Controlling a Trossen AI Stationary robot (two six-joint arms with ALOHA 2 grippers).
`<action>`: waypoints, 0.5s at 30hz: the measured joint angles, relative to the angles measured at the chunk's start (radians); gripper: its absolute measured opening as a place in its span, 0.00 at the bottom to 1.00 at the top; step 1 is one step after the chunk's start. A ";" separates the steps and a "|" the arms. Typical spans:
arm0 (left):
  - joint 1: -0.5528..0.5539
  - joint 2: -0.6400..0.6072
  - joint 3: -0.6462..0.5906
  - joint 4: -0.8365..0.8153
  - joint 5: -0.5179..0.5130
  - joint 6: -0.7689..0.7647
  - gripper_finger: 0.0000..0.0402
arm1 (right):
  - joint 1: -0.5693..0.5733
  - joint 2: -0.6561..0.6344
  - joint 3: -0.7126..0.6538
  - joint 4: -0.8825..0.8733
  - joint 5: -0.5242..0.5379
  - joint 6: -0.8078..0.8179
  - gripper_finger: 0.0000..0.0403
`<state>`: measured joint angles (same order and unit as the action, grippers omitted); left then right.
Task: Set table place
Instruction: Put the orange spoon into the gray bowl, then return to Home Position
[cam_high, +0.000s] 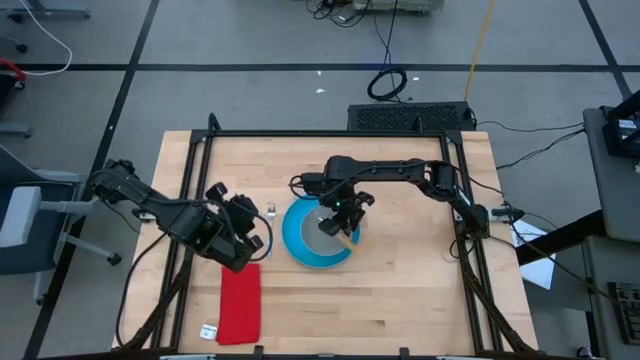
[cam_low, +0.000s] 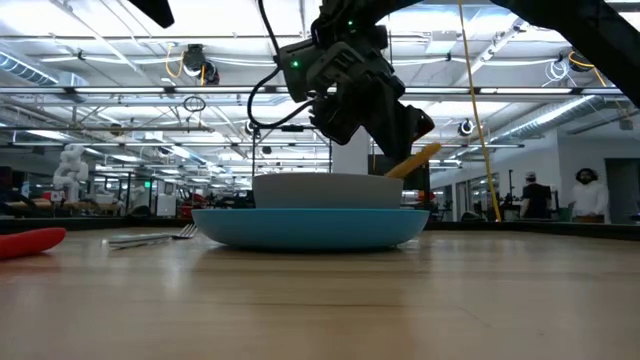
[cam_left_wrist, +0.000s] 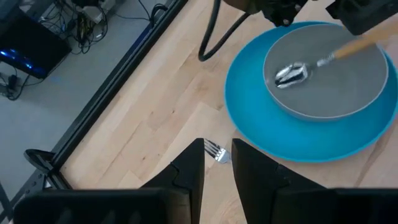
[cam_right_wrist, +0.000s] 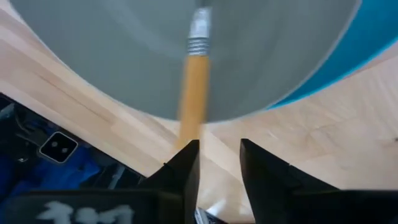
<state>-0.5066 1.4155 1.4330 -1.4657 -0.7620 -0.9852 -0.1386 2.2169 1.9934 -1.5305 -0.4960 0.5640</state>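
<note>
Mostly visible fork (cam_left_wrist: 215, 151); right gripper (cam_right_wrist: 214, 163) open beside spoon (cam_left_wrist: 323, 59), left gripper (cam_left_wrist: 217, 165) open.

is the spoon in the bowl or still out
In: the spoon's metal head lies inside the grey bowl, its orange handle slanting out over the rim by the right gripper.

Both arms are dark, built of blocky black joints and slim links. Black cables loop along the left arm (cam_high: 180, 215) and curl beside the right arm (cam_high: 400, 172). A small green light glows on the right wrist housing (cam_low: 296, 64). Each pincer ends in two flat, matte black fingers (cam_left_wrist: 189, 174) with angular tips.
</note>
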 joint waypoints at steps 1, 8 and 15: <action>-0.002 0.000 0.000 0.000 0.000 0.000 0.22 | -0.001 0.000 0.000 0.005 -0.006 0.001 0.26; -0.013 0.000 0.000 -0.001 0.000 -0.012 0.22 | 0.000 0.000 0.000 -0.005 -0.004 -0.001 0.32; -0.012 0.000 0.000 -0.001 0.000 -0.019 0.22 | 0.003 -0.065 0.000 -0.034 0.059 0.000 0.31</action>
<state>-0.5190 1.4158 1.4330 -1.4670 -0.7624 -1.0039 -0.1358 2.1522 1.9930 -1.5642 -0.4365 0.5643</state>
